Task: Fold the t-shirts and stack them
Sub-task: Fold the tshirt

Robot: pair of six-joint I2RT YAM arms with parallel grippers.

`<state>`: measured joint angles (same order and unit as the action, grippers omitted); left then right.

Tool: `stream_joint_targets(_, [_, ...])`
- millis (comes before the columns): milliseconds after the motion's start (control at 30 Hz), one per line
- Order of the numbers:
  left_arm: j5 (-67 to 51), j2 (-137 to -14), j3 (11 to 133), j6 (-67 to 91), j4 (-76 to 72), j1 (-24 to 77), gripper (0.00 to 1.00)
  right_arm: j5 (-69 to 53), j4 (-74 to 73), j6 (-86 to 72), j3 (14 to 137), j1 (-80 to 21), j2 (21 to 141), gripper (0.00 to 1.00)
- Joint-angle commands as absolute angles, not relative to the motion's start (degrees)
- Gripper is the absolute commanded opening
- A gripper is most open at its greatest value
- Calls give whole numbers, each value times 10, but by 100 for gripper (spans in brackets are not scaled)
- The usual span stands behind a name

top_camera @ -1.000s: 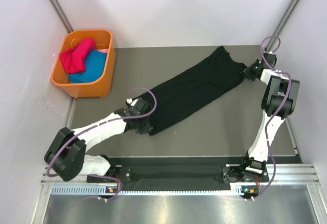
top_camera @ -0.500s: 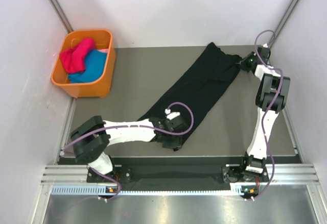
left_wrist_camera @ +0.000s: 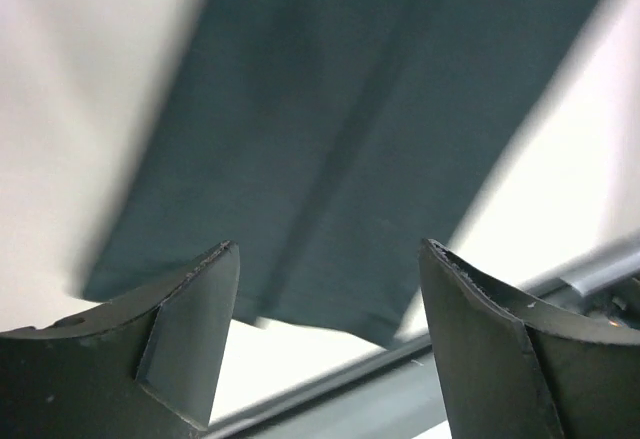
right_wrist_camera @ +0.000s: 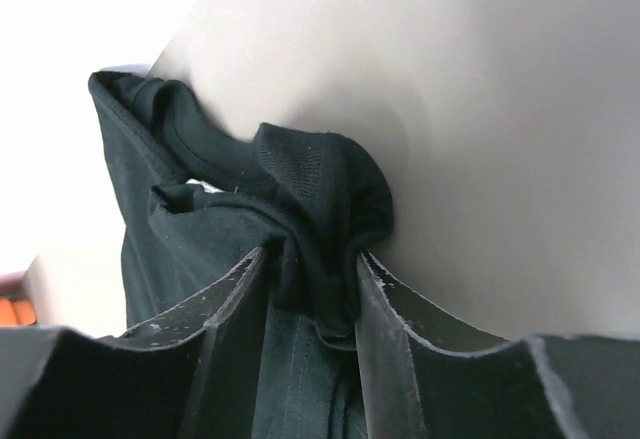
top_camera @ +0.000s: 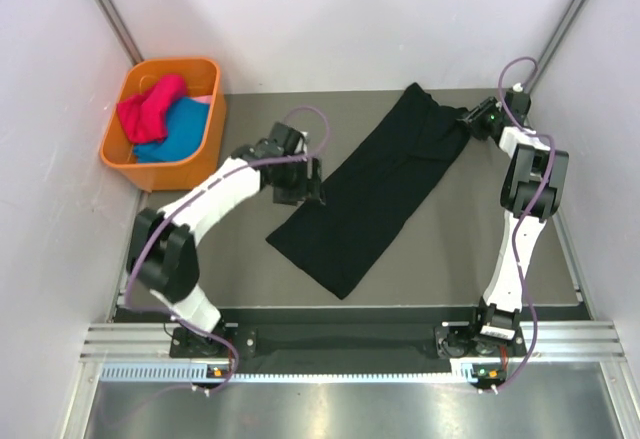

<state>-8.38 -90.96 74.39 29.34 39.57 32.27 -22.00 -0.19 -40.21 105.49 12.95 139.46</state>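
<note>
between the fingers of the right end effector [right_wrist_camera: 310,259] a bunched end of the black t-shirt [top_camera: 385,179] is pinched tight. the rest runs away from it as a long flat strip on the surface [top_camera: 440,249]. the left end effector [left_wrist_camera: 330,259] hangs with fingers apart and empty, the strip below and ahead of it. to fold well, i judge it should drop onto the free end, catch every layer, and carry it toward the pinched end, corners matched.
</note>
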Motion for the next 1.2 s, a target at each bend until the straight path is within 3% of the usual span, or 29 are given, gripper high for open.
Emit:
stream_joint_targets(0, [-117,-976,772,210,482,237,77,-229,-51,-382,1067,130,1393,40])
stream_joint_targets(267, [-107,-1013,745,158,507,172,74,-265,-87,-380,1110,134,1414,42])
stream_joint_targets(567, [-123,-972,606,218,458,167,61,-280,-82,-387,1121,136,1423,43])
stream_joint_targets(667, [-127,-985,595,215,438,167,50,-284,-75,-400,1128,136,1434,42])
stream_joint_targets(733, [-131,-1000,599,213,432,167,28,-281,-69,-402,1129,134,1435,40])
stream_joint_targets(800, [-125,-1008,604,220,438,167,0,-278,-56,-400,1129,130,1434,28])
stream_joint_targets(933, [-99,-963,576,247,436,167,0,-266,-48,-402,1136,126,1439,8])
stream_joint_targets(1167, [-107,-844,460,357,412,209,0,-255,-9,-426,1172,105,1465,6])
